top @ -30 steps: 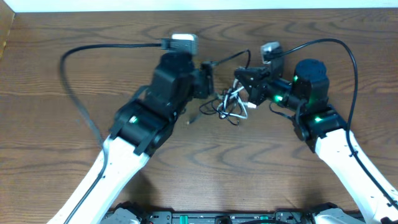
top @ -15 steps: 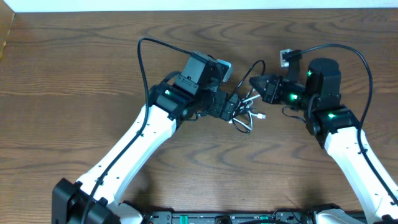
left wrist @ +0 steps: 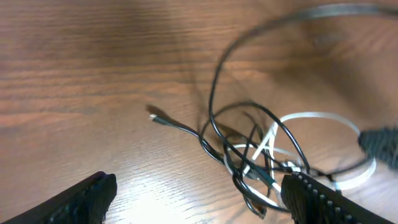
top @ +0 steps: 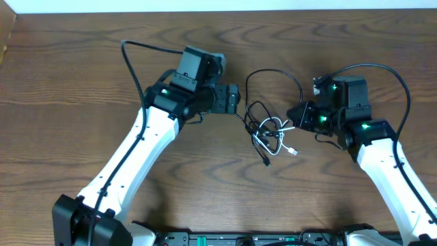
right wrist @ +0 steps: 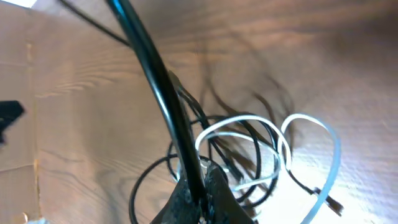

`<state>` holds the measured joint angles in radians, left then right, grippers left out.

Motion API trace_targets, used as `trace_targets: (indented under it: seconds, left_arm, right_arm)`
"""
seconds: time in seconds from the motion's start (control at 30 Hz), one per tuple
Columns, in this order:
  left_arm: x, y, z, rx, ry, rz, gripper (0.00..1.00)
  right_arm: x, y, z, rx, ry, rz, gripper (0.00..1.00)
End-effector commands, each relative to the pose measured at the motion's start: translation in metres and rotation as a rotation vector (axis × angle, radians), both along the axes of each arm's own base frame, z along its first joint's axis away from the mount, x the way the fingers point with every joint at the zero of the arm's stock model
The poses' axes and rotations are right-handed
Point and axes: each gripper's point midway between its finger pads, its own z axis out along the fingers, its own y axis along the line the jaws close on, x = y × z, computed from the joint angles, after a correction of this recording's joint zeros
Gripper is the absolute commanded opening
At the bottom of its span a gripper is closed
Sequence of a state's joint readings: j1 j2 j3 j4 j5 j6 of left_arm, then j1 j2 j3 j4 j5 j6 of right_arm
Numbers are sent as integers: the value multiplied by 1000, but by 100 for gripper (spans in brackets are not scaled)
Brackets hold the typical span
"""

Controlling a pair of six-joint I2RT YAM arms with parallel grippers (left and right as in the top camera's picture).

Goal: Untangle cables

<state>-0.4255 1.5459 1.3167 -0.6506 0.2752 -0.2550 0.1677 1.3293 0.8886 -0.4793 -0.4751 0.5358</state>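
The cables lie in a loose tangle (top: 268, 130) on the wooden table between my two grippers. They are several thin black cords and one short white cord (top: 285, 137). One black cord (top: 273, 72) arcs up and over to my right gripper (top: 298, 115), which is shut on it at the tangle's right edge. The right wrist view shows the jaws (right wrist: 202, 186) pinching that black cord (right wrist: 158, 87), with the white loops (right wrist: 311, 124) beyond. My left gripper (top: 237, 100) is open and empty, just left of the tangle. In the left wrist view its fingers (left wrist: 199, 190) are spread wide before the tangle (left wrist: 258, 155) and a loose plug end (left wrist: 153, 116).
Thick black arm wires loop over the table behind the left arm (top: 133, 58) and the right arm (top: 392, 61). The table's far edge (top: 218, 9) runs along the top. Bare wood (top: 68, 137) lies to the left.
My left gripper has opened a little wider and moved down. My right gripper has moved down and right with the black cord. The tangle has spread out lower on the table.
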Motion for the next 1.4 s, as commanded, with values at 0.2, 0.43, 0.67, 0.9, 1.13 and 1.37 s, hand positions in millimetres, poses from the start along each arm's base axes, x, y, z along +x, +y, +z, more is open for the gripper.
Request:
trace_targets:
  seconds: [0.2,0.43,0.67,0.9,1.13,1.37]
  left_arm:
    - [-22,-24,-4,-106,127,-22,86]
    - [-47,-44,-35,-126,347,100,86]
    - [-65,-81,-43,-145,396,137,86]
    - [-64,-86,-61,-68,362,314,86]
    - [-66,-88,-104,19,426,323,85]
    - [-57,-95,-135,43,438,316,34]
  right_arm:
    - [-5,-10,-15,0,112,-117,1]
    - [-4,-15,-18,7,148,-192,1]
    - [-5,-18,-20,-6,154,-201,1]
    - [-6,-18,-21,-9,161,-202,2]
    - [-8,-20,-23,-22,169,-208,1]
    - [-8,-20,-23,-35,156,-188,1]
